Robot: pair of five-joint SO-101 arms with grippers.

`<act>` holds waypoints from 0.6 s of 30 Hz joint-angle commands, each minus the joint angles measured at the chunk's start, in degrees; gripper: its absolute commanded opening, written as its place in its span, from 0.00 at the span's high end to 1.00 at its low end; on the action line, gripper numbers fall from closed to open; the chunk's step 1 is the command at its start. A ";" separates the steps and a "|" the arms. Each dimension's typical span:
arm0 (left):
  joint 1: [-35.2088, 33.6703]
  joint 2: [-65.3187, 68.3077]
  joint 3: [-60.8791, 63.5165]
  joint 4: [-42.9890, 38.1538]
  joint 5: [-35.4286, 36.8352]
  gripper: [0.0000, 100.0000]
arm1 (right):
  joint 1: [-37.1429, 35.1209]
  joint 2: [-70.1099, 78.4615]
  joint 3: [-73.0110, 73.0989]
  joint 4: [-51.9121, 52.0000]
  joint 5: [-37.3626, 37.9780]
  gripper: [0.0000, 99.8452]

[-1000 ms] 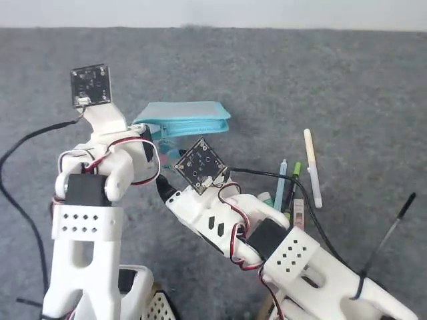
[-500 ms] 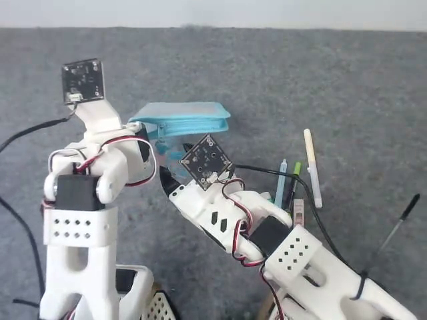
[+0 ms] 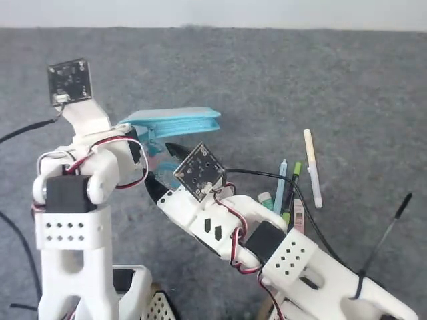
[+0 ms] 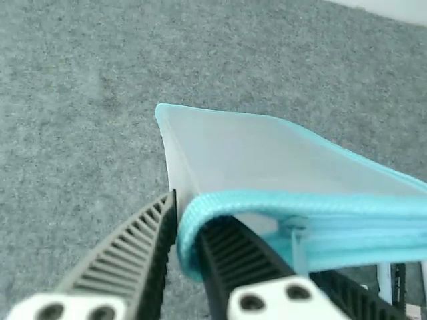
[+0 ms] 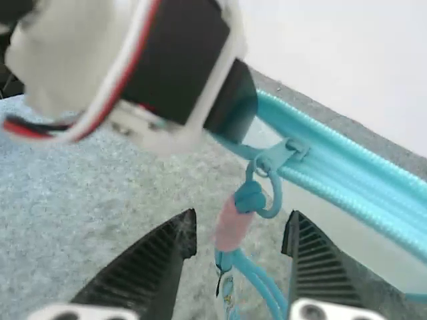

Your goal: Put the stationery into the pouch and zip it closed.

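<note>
**Spotter:** At the left of the grey table [image 3: 347, 87], your left hand [image 4: 183, 220] is clenched on the end of the translucent turquoise-trimmed zip pouch [image 3: 175, 123]. In the last second it has tipped that end up and drawn it leftward.

**Operator:** And my right hand?

**Spotter:** Your right hand [image 5: 241, 220] followed. It is released, and the turquoise zipper pull [image 5: 265, 175] hangs between its jaws, not yet pinched.

**Operator:** The stationery?

**Spotter:** Your coloured pens [image 3: 287, 187] and cream marker [image 3: 311, 167] lie on the table, well apart from the pouch. I'd judge you're unzipping first.
</note>
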 commanded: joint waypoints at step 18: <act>1.23 -0.70 -6.55 4.04 -3.60 0.99 | 1.10 0.22 -1.41 -4.79 0.70 0.96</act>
